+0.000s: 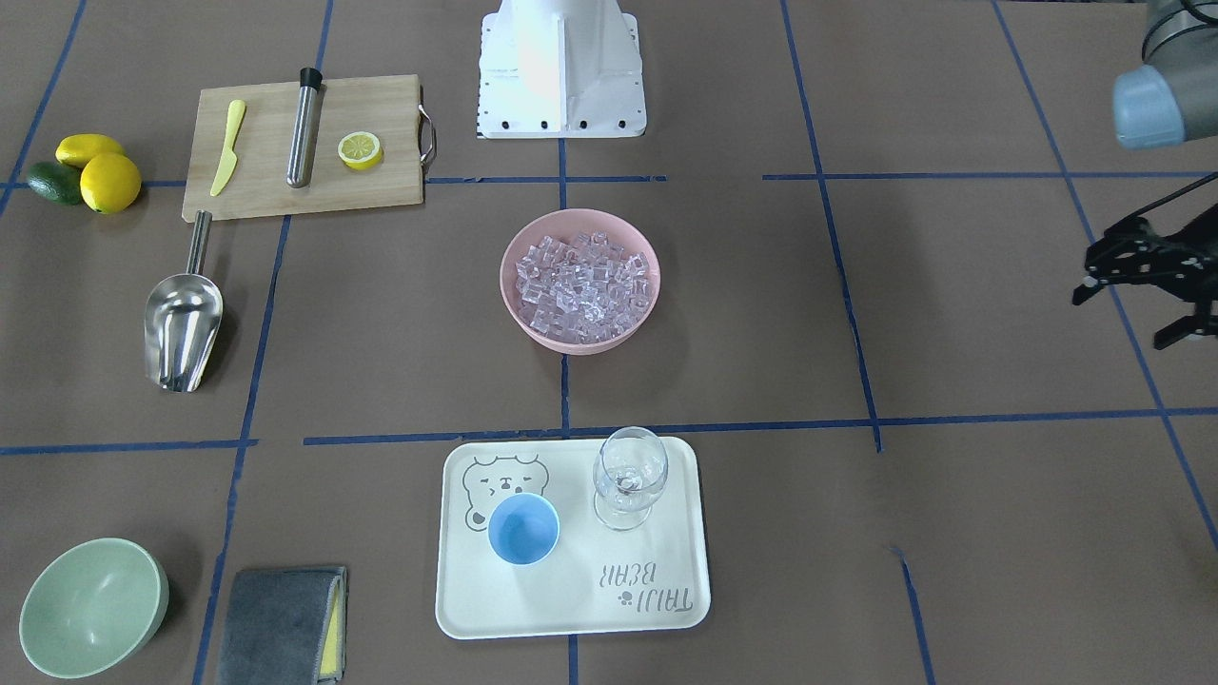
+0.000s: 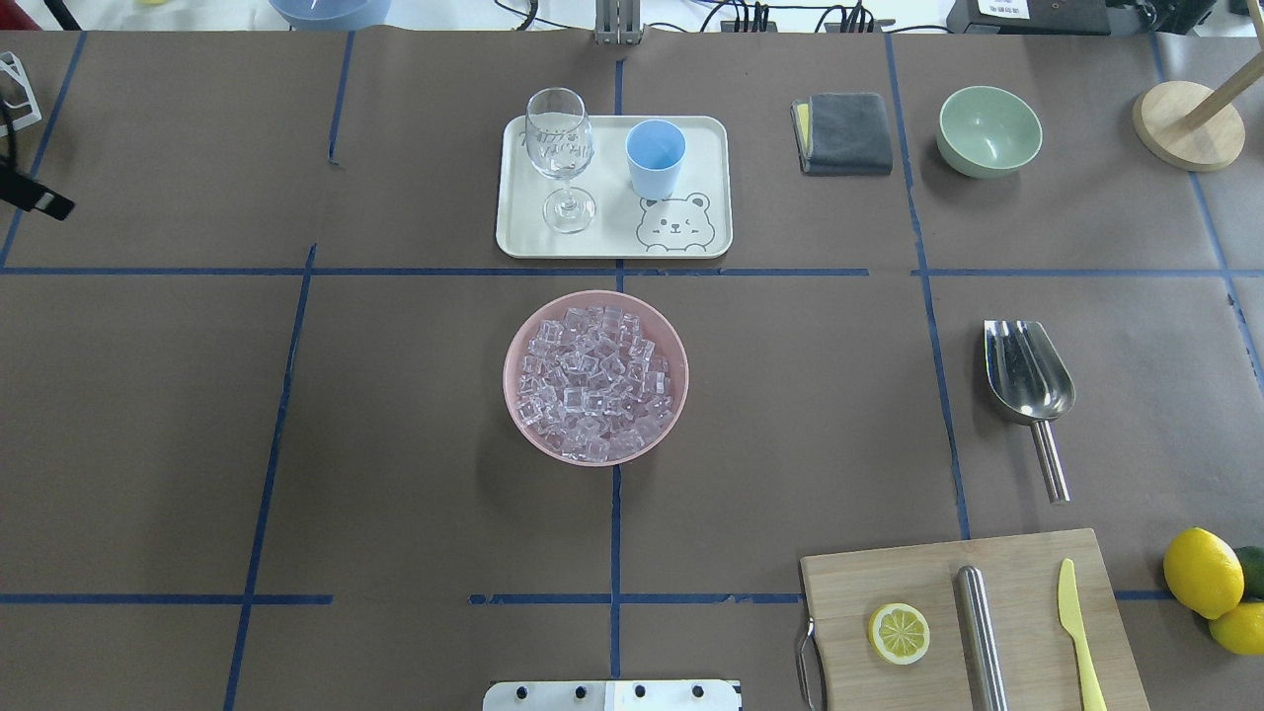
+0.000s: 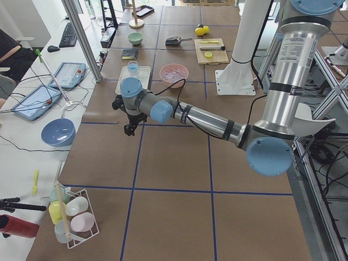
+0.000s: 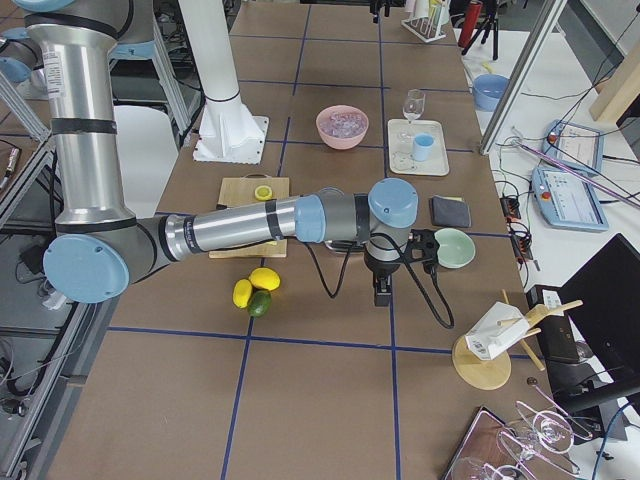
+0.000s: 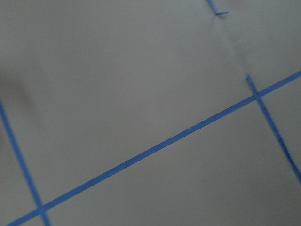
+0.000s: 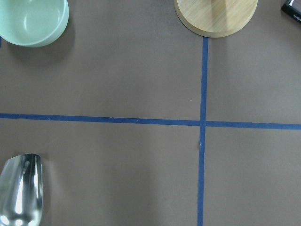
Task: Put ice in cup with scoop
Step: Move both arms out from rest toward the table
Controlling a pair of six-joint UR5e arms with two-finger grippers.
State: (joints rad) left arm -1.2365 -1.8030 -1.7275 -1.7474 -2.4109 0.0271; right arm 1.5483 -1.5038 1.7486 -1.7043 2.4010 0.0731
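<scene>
The ice [image 1: 582, 285] fills a pink bowl [image 1: 505, 282] at the table's middle. A light-blue cup [image 1: 523, 529] stands upright on a cream tray [image 1: 571, 599], beside a wine glass [image 1: 630, 476]. The silver scoop [image 1: 181, 328] lies on the table by the cutting board, and its trough [image 6: 21, 188] shows in the right wrist view. My left gripper [image 1: 1123, 319] hovers open and empty, far from the bowl. My right gripper [image 4: 385, 275] shows only in the exterior right view, hanging near the scoop's place, and I cannot tell its state.
A wooden cutting board [image 1: 266, 181] carries a yellow knife, a steel cylinder and a lemon half. Lemons and a lime [image 1: 86, 171] lie beside it. A green bowl [image 1: 90, 609], a grey cloth [image 1: 285, 623] and a wooden stand [image 2: 1185, 123] sit along the far edge.
</scene>
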